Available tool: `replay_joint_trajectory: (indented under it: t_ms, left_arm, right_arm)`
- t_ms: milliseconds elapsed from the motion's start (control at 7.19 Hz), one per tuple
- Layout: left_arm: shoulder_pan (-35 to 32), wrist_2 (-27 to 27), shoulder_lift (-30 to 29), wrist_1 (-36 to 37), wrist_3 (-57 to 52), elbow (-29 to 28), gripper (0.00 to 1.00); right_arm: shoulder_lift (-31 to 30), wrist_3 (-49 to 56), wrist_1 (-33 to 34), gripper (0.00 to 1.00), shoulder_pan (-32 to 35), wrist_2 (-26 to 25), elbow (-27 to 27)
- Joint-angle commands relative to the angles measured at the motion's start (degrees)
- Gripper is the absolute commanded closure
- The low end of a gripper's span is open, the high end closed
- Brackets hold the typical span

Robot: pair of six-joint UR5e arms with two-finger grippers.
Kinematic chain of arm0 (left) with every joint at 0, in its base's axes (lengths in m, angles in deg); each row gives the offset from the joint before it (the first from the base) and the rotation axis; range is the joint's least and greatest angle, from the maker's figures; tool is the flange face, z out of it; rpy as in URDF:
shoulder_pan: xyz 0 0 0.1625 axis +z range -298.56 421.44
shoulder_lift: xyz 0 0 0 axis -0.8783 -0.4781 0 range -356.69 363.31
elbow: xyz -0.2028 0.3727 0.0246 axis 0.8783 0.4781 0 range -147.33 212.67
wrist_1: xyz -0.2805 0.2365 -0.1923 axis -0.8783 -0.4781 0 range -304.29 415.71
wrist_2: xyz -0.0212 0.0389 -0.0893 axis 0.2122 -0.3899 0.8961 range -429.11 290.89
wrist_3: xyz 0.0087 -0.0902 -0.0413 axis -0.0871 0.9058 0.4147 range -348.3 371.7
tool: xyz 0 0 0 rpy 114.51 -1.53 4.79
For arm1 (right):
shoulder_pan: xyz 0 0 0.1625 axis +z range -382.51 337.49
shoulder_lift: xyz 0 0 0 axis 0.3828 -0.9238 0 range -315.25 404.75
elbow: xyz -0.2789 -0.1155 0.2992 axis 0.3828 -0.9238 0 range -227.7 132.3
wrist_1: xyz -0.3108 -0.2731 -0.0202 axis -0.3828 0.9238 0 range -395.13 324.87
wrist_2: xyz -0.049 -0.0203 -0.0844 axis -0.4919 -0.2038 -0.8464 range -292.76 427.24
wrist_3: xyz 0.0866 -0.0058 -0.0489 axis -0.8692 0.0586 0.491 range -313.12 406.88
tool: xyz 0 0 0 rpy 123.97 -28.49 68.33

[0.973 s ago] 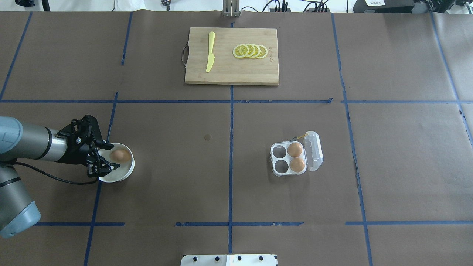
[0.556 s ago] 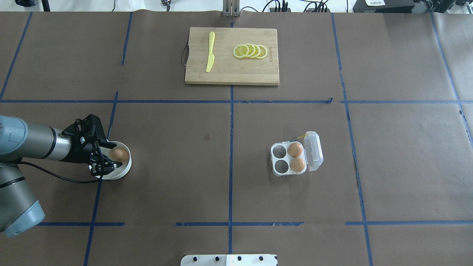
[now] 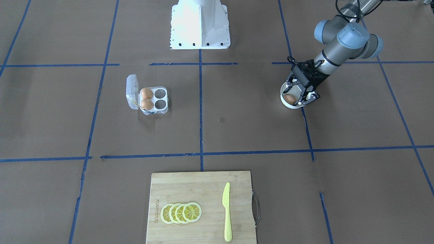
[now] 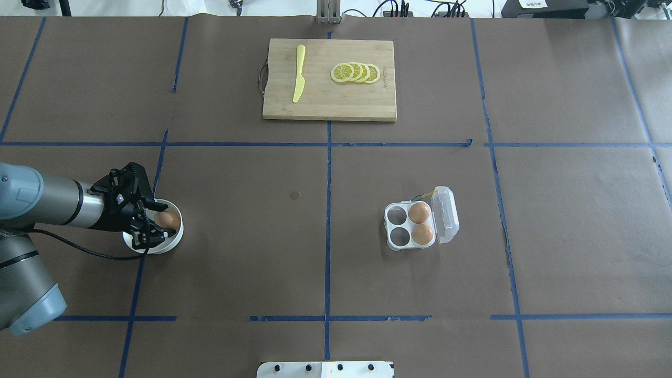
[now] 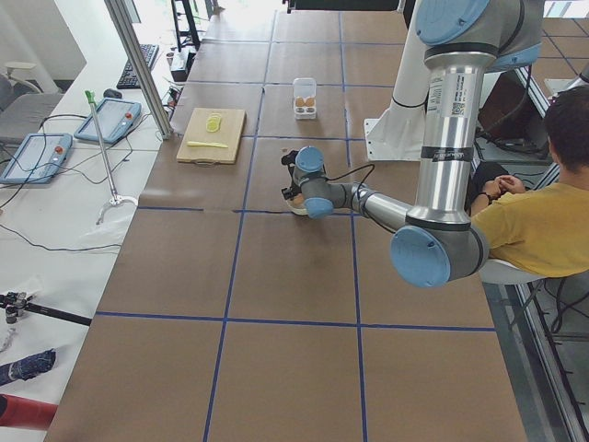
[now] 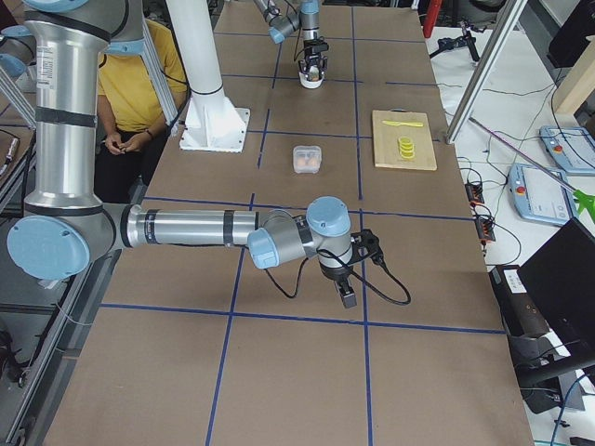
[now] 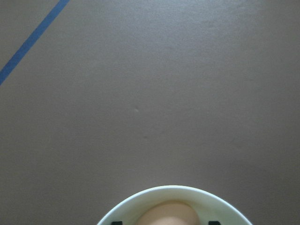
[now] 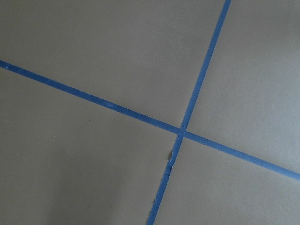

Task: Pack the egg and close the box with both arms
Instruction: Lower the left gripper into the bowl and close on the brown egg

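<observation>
One egg point(image 4: 169, 220) lies in a round white bowl point(image 4: 177, 234) at the table's left. My left gripper point(image 4: 155, 224) is open and reaches down into the bowl, its fingers on either side of the egg. The left wrist view shows the egg point(image 7: 168, 214) between two black fingertips, apart from both. The box point(image 4: 392, 224) stands right of centre with its clear lid point(image 4: 447, 215) open. Two eggs point(image 4: 419, 212) fill its right cells and its left cells are empty. My right gripper point(image 6: 346, 293) shows only in the exterior right view, low over bare table, and I cannot tell its state.
A wooden cutting board point(image 4: 325, 105) with a yellow knife point(image 4: 298, 73) and lemon slices point(image 4: 356, 72) lies at the far middle. The white robot base point(image 3: 200, 23) stands at the near edge. Blue tape lines cross the brown table cover.
My left gripper has shifted a little to the right in the overhead view, and the bowl with the egg a little to the left. The box has not moved.
</observation>
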Motion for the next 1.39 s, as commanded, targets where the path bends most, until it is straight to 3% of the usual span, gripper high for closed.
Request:
replay_joint_trajectory:
  t_ms: [0, 556, 973, 1112, 1251]
  left_arm:
    - [0.1, 0.0, 0.1, 0.0, 0.0, -0.3, 0.32]
    - [0.6, 0.0, 0.1, 0.0, 0.0, -0.3, 0.34]
    - [0.4, 0.4, 0.2, 0.2, 0.1, 0.1, 0.64]
    - [0.2, 0.6, 0.6, 0.2, 0.0, 0.6, 0.7]
    - [0.0, 0.7, 0.8, 0.2, 0.0, 0.9, 0.71]
  right_arm:
    - [0.0, 0.0, 0.0, 0.0, 0.0, 0.0, 0.0]
    - [-0.3, 0.1, 0.0, 0.0, 0.0, 0.0, -0.1]
    - [-0.3, 0.1, 0.0, 0.0, 0.0, 0.0, -0.1]
    - [-0.3, 0.1, 0.0, 0.0, 0.0, 0.0, 0.0]
    - [-0.4, 0.1, 0.0, 0.0, 0.0, 0.0, 0.0]
